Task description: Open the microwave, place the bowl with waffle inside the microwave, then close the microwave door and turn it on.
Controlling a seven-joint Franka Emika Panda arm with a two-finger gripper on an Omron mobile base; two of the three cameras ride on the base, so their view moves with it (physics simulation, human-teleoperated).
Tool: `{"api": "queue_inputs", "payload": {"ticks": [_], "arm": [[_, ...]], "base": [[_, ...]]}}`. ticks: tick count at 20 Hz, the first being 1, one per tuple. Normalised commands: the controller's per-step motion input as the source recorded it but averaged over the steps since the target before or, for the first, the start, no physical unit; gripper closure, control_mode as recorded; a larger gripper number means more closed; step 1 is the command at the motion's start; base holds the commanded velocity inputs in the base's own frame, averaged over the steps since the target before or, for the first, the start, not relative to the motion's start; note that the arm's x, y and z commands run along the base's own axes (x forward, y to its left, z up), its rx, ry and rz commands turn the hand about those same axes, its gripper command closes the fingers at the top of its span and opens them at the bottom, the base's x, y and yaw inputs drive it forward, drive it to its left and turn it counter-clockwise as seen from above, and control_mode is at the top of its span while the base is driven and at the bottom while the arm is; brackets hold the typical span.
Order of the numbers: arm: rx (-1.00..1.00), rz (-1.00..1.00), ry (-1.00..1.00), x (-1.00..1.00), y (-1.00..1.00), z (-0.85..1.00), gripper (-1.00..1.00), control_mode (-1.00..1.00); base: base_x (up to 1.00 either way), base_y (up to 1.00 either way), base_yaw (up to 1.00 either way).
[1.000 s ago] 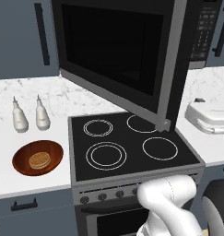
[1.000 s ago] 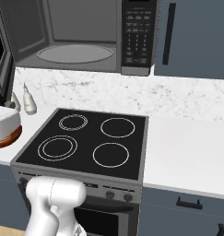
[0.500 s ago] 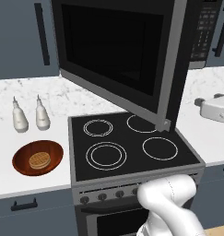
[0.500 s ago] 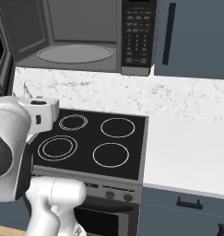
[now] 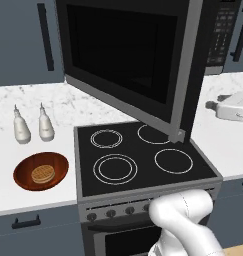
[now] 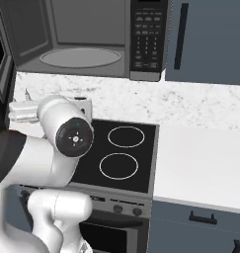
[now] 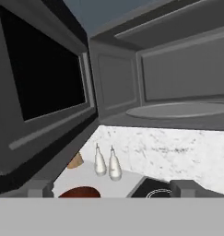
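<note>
My gripper [image 7: 111,189] hangs released, and reaching for the bowl [image 5: 41,171] I risk clipping the microwave door [image 5: 128,60].

I get flat, even rendered light, sharp throughout; no glare on the white marble tabletop [image 5: 28,195], only soft shadows.

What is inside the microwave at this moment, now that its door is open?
Inside the microwave there is only a flat round turntable plate and bare grey walls. The bowl with the waffle sits on the counter. The microwave door hides the cavity in the left base view.
</note>
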Motion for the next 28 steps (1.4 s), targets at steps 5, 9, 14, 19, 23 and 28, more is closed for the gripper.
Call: {"api": "queue_inputs", "payload": {"ticks": [5, 9, 14, 19, 23, 28], "arm": [[0.00, 0.21, 0.00, 0.91, 0.21, -0.30, -1.00, -1.00], [0.00, 0.29, 0.02, 0.63, 0.73, -0.19, -1.00, -1.00], [0.00, 0.17, 0.00, 0.49, 0.57, -0.01, -1.00, -1.00], [-0.01, 0.17, 0.00, 0.07, 0.85, 0.00, -1.00, -1.00], [-0.13, 0.23, 0.00, -0.38, 1.00, -0.01, -1.00, -1.00], [-0.18, 0.27, -0.05, -0.60, 1.00, 0.00, -1.00, -1.00]], "base": [[0.00, 0.00, 0.00], [0.00, 0.00, 0.00], [0.00, 0.00, 0.00], [0.00, 0.00, 0.00], [0.00, 0.00, 0.00], [0.00, 0.00, 0.00]]}}
